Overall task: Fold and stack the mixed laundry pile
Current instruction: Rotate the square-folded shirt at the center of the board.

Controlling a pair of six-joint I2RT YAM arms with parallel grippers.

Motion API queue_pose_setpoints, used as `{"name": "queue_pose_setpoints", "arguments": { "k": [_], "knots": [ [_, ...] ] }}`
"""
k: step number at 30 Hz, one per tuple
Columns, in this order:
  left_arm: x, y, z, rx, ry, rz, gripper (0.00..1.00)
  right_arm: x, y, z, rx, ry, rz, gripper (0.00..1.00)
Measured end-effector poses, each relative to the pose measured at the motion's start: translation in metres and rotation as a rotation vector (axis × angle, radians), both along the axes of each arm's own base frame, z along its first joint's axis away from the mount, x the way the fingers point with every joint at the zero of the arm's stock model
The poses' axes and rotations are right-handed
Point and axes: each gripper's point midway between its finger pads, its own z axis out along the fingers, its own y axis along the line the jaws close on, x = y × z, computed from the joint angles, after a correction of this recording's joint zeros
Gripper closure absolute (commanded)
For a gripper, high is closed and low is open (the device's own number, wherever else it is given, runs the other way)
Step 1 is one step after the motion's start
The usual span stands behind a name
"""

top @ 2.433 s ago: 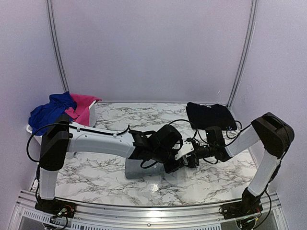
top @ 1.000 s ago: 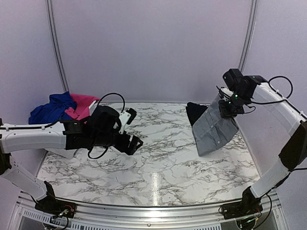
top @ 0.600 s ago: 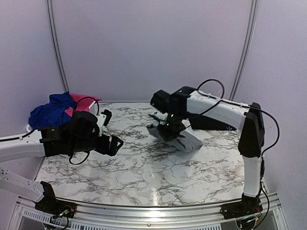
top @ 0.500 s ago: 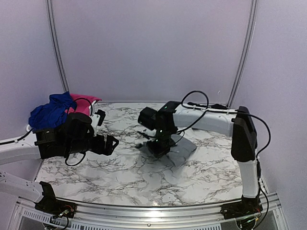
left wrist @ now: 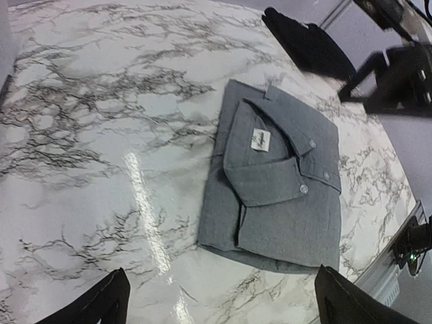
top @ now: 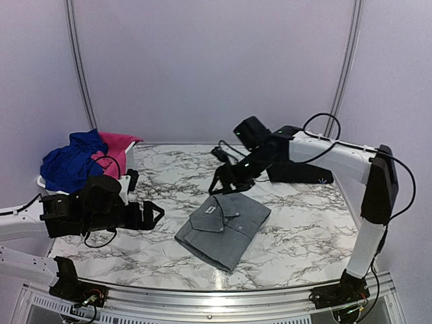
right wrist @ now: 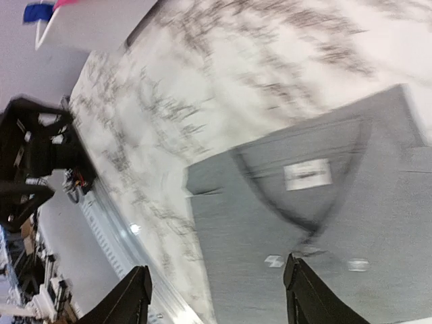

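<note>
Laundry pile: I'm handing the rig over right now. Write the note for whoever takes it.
Left gripper: open, empty, well above the table, left of the grey shirt.
Right gripper: open, empty, hovering above the shirt's far edge.
Done: the grey shirt lies folded mid-table, collar up; the black garment looks folded at the far right.
Left: the blue piece and pink piece are heaped unfolded in the white basket, far left. Probably stack the shirt with the black garment, then fold those two.
</note>
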Motion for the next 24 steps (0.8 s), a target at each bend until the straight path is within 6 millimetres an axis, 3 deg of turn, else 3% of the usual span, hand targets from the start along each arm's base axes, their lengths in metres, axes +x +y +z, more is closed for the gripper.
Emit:
{"name": "queue_pose_setpoints", "arguments": {
  "k": [2, 5, 9, 13, 18, 24],
  "knots": [
    [-0.007, -0.017, -0.008, 0.02, 0.03, -0.047, 0.01, 0.034, -0.041, -0.003, 0.006, -0.029, -0.085, 0.43],
    [-0.012, -0.064, -0.024, 0.084, 0.09, -0.136, 0.01, 0.071, -0.102, -0.047, -0.057, -0.009, -0.198, 0.43],
    [-0.01, -0.133, -0.044, 0.123, 0.149, -0.212, 0.01, 0.058, -0.13, -0.113, -0.156, 0.093, -0.183, 0.46],
    [-0.006, -0.171, -0.081, 0.158, 0.216, -0.222, 0.01, 0.044, -0.13, -0.14, -0.16, 0.136, -0.135, 0.46],
    [0.005, -0.16, -0.12, 0.21, 0.296, -0.148, 0.01, 0.03, -0.13, -0.14, -0.103, 0.121, -0.118, 0.46],
    [0.035, -0.122, -0.137, 0.234, 0.341, -0.038, 0.01, -0.023, -0.128, -0.137, -0.038, 0.198, -0.064, 0.44]
  ]
}}
